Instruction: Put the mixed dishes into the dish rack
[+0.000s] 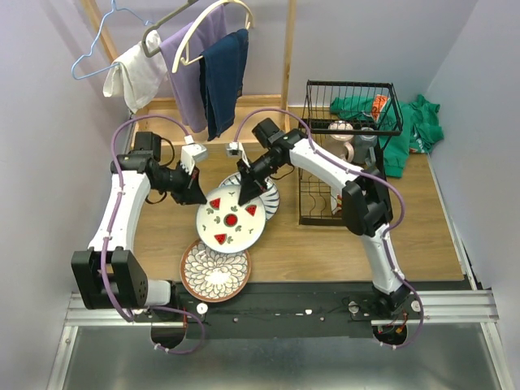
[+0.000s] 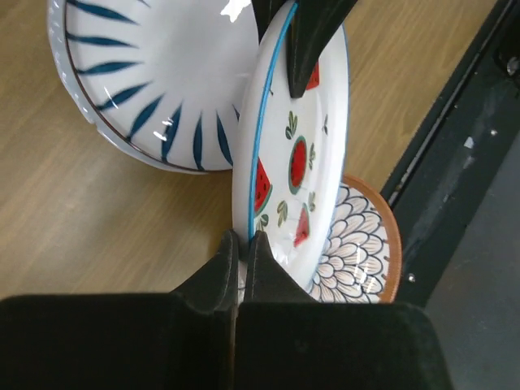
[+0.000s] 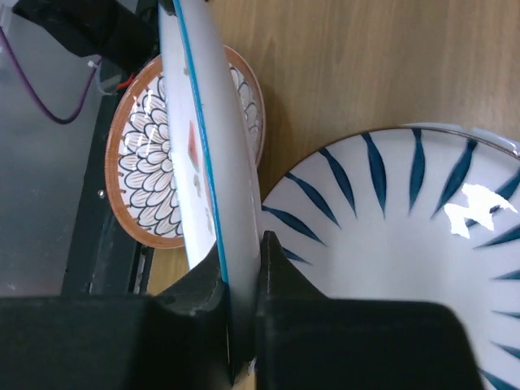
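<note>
The white plate with red fruit motifs (image 1: 231, 218), thinly blue-rimmed, stands tilted on edge between the arms. The left end effector (image 2: 242, 244) and the right end effector (image 3: 244, 264) each clamp its rim. A blue-striped plate (image 3: 390, 219) lies beside the right one.

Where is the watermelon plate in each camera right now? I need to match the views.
Top external: watermelon plate at centre.
Left wrist: watermelon plate right of centre, face showing.
Right wrist: watermelon plate edge-on, left of centre.
Shared landmark: orange-rimmed petal plate, next to it in every view.
</note>
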